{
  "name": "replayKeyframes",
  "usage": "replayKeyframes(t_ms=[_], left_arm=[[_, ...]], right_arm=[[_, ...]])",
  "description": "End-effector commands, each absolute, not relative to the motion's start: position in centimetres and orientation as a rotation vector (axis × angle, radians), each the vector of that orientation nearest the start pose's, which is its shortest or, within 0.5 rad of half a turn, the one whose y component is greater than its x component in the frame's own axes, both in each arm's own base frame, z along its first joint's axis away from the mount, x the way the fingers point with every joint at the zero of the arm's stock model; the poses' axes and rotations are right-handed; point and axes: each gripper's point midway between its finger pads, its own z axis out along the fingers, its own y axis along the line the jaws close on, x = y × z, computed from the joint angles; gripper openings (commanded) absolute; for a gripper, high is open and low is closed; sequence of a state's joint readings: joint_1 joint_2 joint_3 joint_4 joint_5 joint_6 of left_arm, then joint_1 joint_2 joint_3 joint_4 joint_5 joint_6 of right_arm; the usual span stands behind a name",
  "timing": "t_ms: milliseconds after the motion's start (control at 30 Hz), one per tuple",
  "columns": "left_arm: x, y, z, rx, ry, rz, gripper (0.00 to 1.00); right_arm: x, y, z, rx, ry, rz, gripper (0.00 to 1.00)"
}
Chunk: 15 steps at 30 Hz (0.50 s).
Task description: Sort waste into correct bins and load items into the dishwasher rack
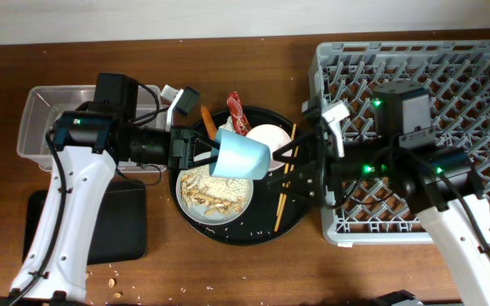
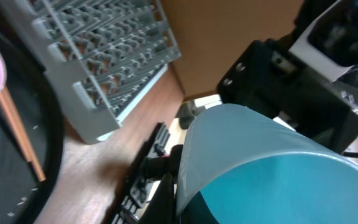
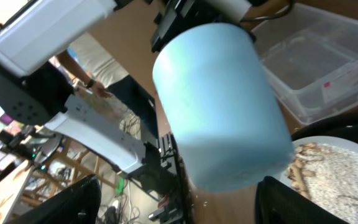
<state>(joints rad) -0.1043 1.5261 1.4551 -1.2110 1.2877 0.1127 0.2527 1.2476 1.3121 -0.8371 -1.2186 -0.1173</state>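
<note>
My left gripper (image 1: 217, 154) is shut on the rim of the small light-blue cup (image 1: 242, 156) and holds it tilted above the round black tray. In the left wrist view one finger (image 2: 168, 198) presses the cup's wall (image 2: 260, 155). My right gripper (image 1: 290, 170) is open just right of the cup. In the right wrist view the cup (image 3: 219, 99) hangs between and beyond its spread fingers (image 3: 179, 202). The white bowl (image 1: 270, 137), the chopsticks (image 1: 283, 185) and the plate of food scraps (image 1: 215, 192) lie on the tray. The red wrapper (image 1: 236, 112) and the carrot piece (image 1: 205, 116) lie at its far edge. A bit of the tissue is visible between them.
The dishwasher rack (image 1: 449, 76) stands at the right, partly under my right arm. The clear tub (image 1: 42, 127) is at the far left, with the flat black tray (image 1: 117, 225) in front of it. Crumbs lie on the table near the front.
</note>
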Motion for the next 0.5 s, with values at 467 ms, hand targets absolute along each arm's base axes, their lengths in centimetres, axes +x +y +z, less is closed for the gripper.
replayKeyframes(t_ms=[467], left_arm=[[24.4,-21.5,34.1,0.611,2.084,-2.002,0.0]], right_arm=[[25.2,23.8,34.6,-0.922,1.891,1.357,0.77]])
